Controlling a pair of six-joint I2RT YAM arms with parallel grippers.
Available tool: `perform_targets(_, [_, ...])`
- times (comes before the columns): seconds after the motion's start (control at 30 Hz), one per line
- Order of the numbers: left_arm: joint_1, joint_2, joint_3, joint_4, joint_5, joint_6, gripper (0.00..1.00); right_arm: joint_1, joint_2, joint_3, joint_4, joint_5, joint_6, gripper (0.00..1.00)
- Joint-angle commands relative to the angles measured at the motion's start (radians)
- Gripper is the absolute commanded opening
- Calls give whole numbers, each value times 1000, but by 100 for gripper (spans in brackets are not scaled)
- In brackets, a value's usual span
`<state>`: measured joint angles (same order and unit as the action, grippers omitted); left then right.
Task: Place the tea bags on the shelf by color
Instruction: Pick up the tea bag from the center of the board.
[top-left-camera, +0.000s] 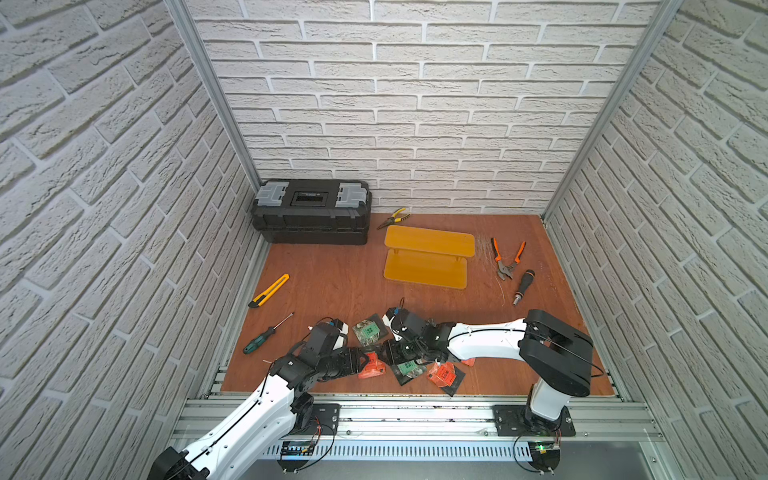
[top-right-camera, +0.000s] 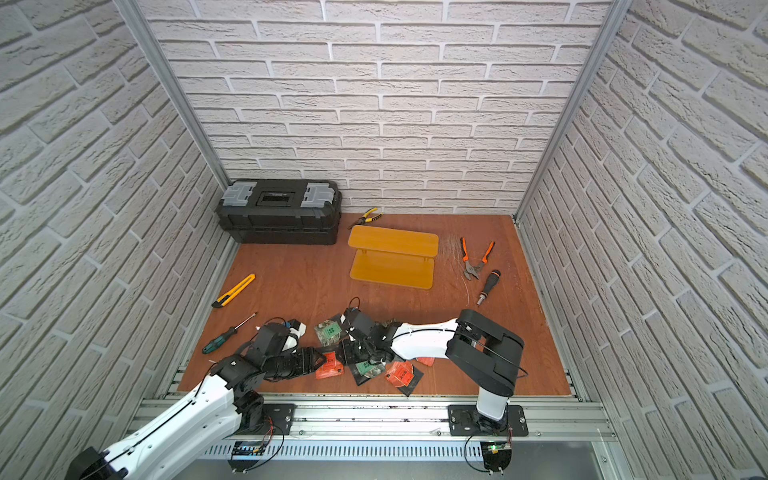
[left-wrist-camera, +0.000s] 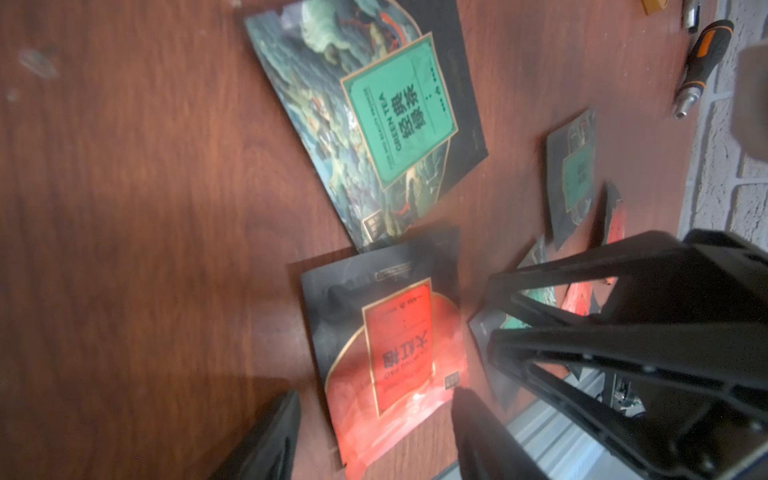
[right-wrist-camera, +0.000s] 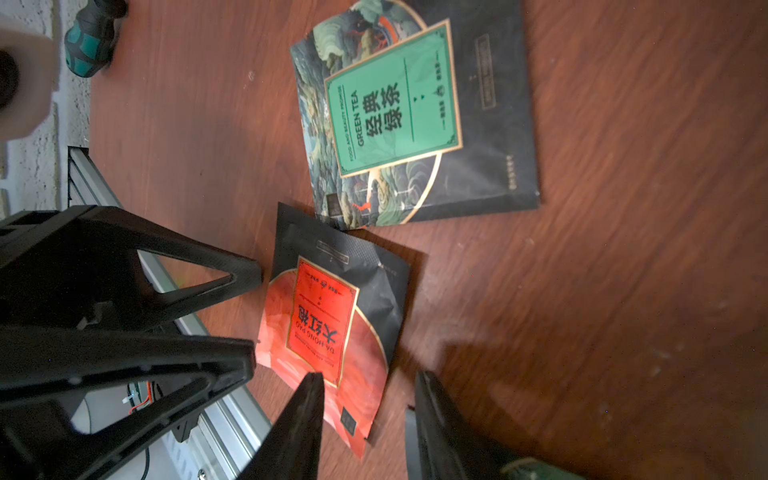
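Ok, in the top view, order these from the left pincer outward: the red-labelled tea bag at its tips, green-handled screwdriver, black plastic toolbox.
1. Red-labelled tea bag: at the left pincer tips.
2. Green-handled screwdriver: left, near the front.
3. Black plastic toolbox: back-left corner, by the wall.

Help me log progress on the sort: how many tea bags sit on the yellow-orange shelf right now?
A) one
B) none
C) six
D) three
B: both plates of the shelf are bare in both top views, and the tea bags that show lie scattered on the table towards its near edge.
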<state>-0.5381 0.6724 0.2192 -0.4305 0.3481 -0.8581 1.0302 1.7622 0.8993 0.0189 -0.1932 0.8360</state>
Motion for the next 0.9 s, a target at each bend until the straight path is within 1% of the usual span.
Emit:
perform_targets(0.0, [-3,8,-18,49,17,7,62,-7,14,18,25,-12,17,40])
perform_targets(0.23, [-3,29,-24,81,26,7,58,-15,32,16,38,-23,35,38])
perform_targets(0.37, [-3,30,-22,84,25,5,54,-21,42,16,48,-28,41,37])
perform_targets(0.6, [-4,-3,1,59,1,4,49,-31,47,16,53,-34,44,35])
perform_targets(0.87, [-3,-36,20,27,-25,1,47,-36,44,10,54,-37,43,35])
